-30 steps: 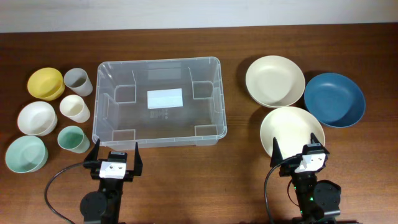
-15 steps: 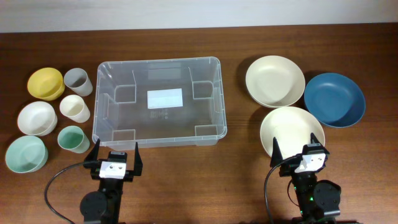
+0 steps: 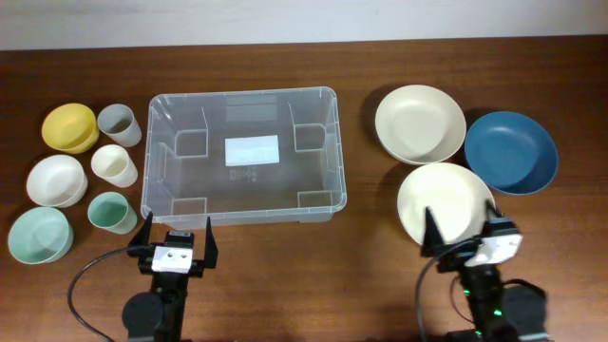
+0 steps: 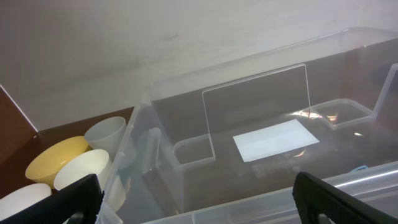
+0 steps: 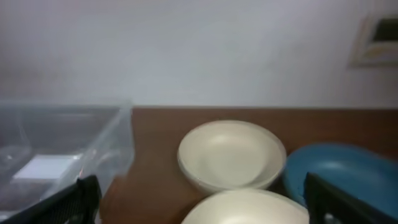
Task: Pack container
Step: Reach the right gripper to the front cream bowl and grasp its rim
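Brown wood table (image 3: 370, 252), near edge first. Left gripper (image 3: 177, 228): jaws spread wide, holding and touching nothing, just short of the near wall of the container (image 3: 243, 185). Right gripper (image 3: 460, 218): jaws wide too, nothing held, tips over the near rim of the near cream bowl (image 3: 446, 195); can't tell if they touch it. Container sits upright, left of table centre, white label (image 3: 252, 150) on its floor. Left of it, near to far: mint bowl (image 3: 39, 235), mint cup (image 3: 111, 212), white bowl (image 3: 56, 180), cream cup (image 3: 114, 165), yellow bowl (image 3: 69, 126), grey cup (image 3: 120, 123). Right of it: blue bowl (image 3: 510, 152), far cream bowl (image 3: 420, 123). White wall (image 3: 285, 19) past the far edge.
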Robot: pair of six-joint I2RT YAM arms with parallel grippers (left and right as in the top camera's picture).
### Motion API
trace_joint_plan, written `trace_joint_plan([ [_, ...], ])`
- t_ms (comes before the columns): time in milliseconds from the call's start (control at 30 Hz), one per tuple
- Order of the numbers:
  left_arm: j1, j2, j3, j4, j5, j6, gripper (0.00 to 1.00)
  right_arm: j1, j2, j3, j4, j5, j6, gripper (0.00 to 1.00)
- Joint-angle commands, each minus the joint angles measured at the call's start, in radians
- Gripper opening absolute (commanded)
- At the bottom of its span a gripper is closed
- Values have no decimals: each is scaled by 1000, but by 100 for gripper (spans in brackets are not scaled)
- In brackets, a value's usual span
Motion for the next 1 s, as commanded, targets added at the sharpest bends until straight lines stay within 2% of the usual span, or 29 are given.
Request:
trace_joint_plan([
  [0,4,-8,-2,-8,-8,-6,100,5,126,244,-229,190,109,99],
  [133,4,-8,-2,-8,-8,-6,100,5,299,446,-624,171,227,99],
  [233,4,-8,-2,-8,-7,-6,100,5,400,514,-754,-10,241,99],
  [333,4,-8,-2,-8,-8,-6,100,5,475,519,-782,-234,240,99],
  [400,4,-8,-2,-8,-8,-6,100,4,521,519,-786,-212,267,99],
  [500,4,-8,-2,-8,-8,-6,100,-4,592,519,-789,-39,571,99],
  [633,4,-8,-2,-8,-8,-6,100,-31,681,518,-800,183,811,99],
  [733,4,-8,-2,-8,-7,-6,100,-61,752,518,-799,241,843,99],
  [967,4,-8,-2,-8,-8,-6,100,-82,949,517,-793,229,843,99],
])
